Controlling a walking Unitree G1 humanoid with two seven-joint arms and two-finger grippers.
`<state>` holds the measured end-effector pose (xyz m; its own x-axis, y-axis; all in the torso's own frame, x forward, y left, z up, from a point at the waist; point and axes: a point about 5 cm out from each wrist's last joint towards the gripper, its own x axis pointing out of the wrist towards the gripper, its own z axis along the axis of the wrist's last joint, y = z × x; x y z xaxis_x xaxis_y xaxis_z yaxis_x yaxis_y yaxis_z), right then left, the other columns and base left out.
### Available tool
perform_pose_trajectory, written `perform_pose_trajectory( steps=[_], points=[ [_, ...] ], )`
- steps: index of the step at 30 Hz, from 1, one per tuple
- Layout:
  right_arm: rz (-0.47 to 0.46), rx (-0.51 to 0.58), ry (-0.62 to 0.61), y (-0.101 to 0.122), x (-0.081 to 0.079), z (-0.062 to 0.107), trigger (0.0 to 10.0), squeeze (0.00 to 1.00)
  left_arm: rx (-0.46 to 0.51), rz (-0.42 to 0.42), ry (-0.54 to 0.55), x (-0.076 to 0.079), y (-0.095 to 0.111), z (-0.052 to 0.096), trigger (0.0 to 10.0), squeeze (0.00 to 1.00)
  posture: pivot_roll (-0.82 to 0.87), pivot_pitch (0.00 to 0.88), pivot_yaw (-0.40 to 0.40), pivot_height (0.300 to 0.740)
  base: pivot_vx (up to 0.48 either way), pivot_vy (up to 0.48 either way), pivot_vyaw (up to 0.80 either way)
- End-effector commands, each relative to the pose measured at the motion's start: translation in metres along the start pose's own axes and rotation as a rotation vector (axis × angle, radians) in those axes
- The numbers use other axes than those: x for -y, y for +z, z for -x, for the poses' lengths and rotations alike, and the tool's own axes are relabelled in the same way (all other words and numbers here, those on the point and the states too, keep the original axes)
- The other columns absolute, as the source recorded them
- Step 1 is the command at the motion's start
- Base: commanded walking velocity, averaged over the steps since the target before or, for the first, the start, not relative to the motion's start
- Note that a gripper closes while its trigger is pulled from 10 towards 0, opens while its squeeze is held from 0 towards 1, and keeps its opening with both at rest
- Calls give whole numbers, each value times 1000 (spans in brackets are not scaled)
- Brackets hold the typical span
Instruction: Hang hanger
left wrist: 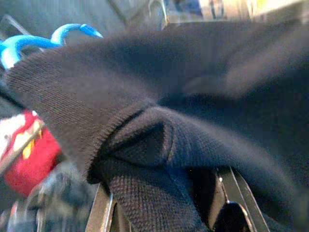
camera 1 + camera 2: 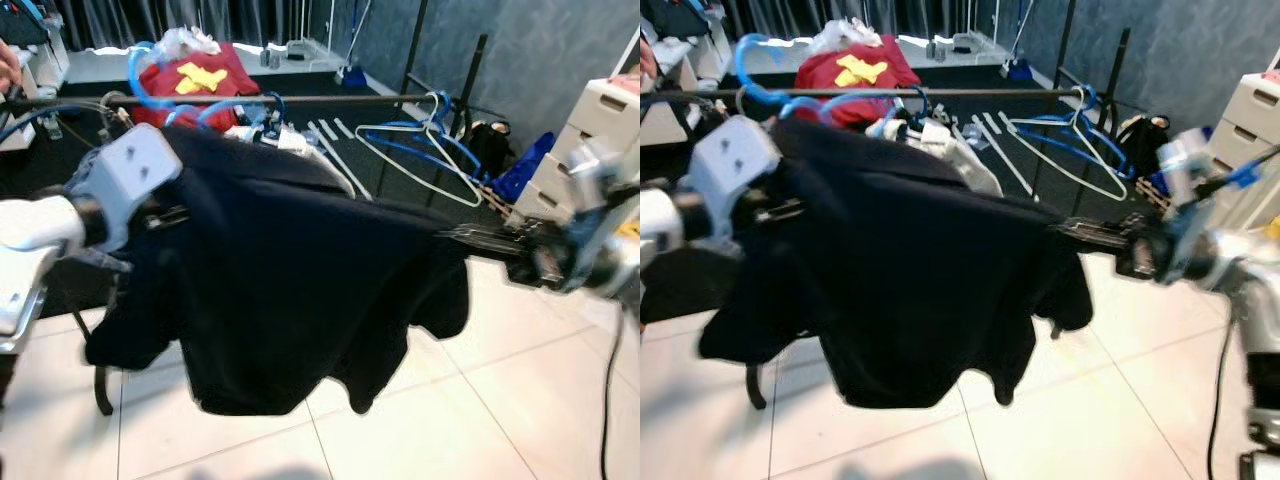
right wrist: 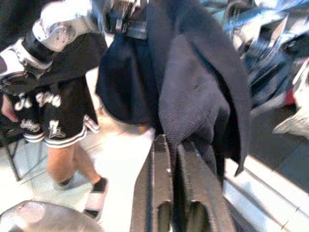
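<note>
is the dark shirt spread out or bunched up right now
Spread out. The dark shirt is stretched between the left gripper and the right gripper, each shut on an edge, its hem drooping below.

White drawer unit [image 2: 585, 150] (far right), red garment [image 2: 205, 80] behind.

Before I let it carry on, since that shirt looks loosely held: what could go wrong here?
The right gripper pinches only an edge of the black garment, so it may slip free. The cloth sags low between both grippers, the left gripper buried in folds, and could snag the blue hangers on the rail.
</note>
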<state>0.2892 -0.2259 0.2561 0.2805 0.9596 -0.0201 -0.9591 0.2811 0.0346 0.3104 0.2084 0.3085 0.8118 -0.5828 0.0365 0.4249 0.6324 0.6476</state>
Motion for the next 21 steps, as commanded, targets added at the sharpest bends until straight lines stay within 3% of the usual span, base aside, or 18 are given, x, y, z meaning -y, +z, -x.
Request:
perform_pose_trajectory(
  steps=[1,6,10,12,14,16,19,21],
  points=[
    [1,-20,21,0,-5,-3,10000,1000,85,-13,61,-8,16,2,10000,0,-190,0,-36,740,0,0,0],
    [5,-52,44,-4,-10,-3,10000,1000,57,-52,65,-13,18,2,10000,0,-195,0,-31,740,0,0,0],
    [64,-80,16,14,-12,19,10000,1000,-74,-218,-65,-13,11,7,10000,0,-195,0,-22,740,0,0,0],
    [79,-69,10,20,-14,26,10000,1000,-101,-244,-93,-12,9,9,10000,0,-195,0,-22,740,0,0,0],
    [96,-35,6,30,-16,32,10000,1000,-131,-272,-125,-13,6,11,10000,0,-200,0,-19,740,0,0,0],
    [114,66,23,52,-22,41,10000,1000,-156,-313,-193,-12,2,15,10000,0,-199,0,-13,740,0,0,0],
    [126,105,28,59,-23,43,10000,1000,-159,-326,-227,-10,1,15,10000,0,-199,0,-11,740,0,0,0],
    [141,150,12,63,-22,43,10000,1000,-128,-334,-337,0,1,16,10000,0,-200,0,-8,740,0,0,0]
  ],
)
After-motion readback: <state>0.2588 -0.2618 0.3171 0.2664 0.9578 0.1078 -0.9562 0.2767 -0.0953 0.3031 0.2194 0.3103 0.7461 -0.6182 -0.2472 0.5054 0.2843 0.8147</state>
